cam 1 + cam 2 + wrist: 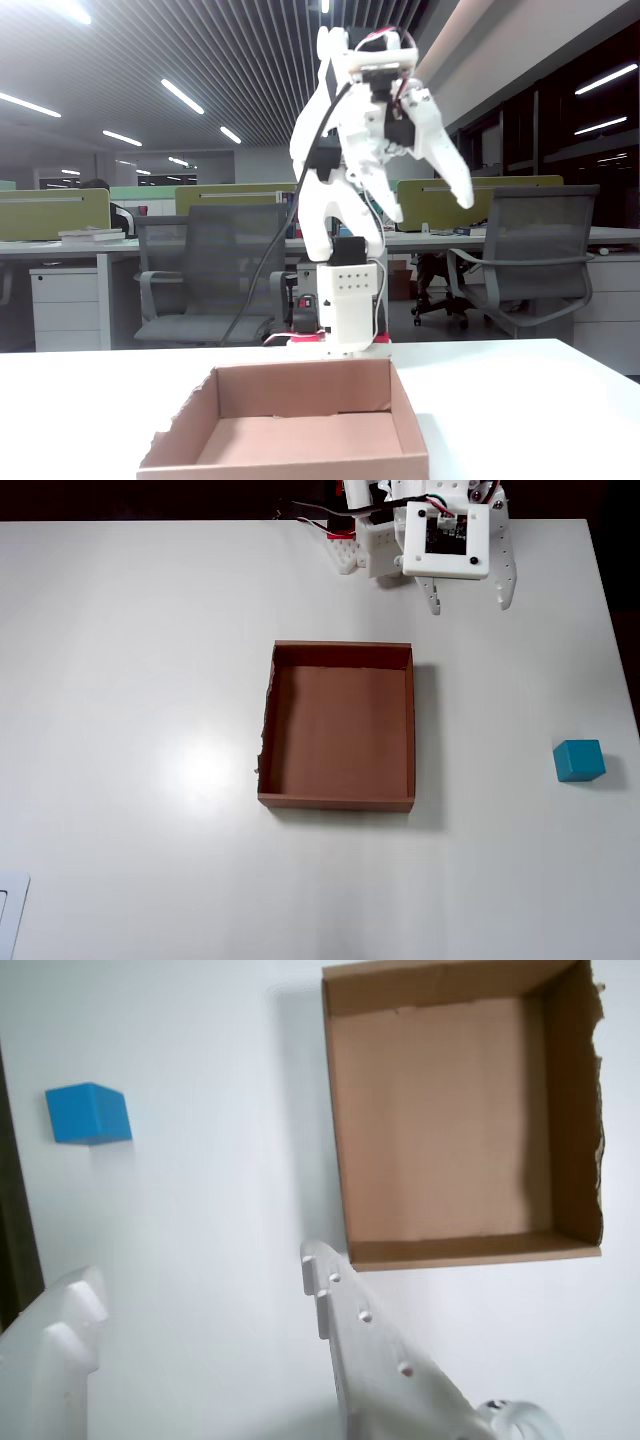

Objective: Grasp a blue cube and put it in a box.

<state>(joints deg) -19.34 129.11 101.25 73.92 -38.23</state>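
The blue cube (579, 760) sits alone on the white table near its right edge in the overhead view, well right of the box (340, 655). In the wrist view the cube (88, 1113) is at the upper left and the empty box (440, 1120), with its ragged torn edge on the right, is at the upper right. My gripper (468, 600) is open and empty, held high above the table near the arm's base, apart from both. It also shows in the wrist view (200, 1270) and the fixed view (425, 190). The fixed view shows the box (290, 440) but not the cube.
The arm's white base (345, 310) stands at the table's far edge behind the box. A white flat object (10, 910) lies at the overhead view's bottom-left corner. Office chairs and desks stand beyond the table. The table's dark edge (15, 1220) runs close to the cube.
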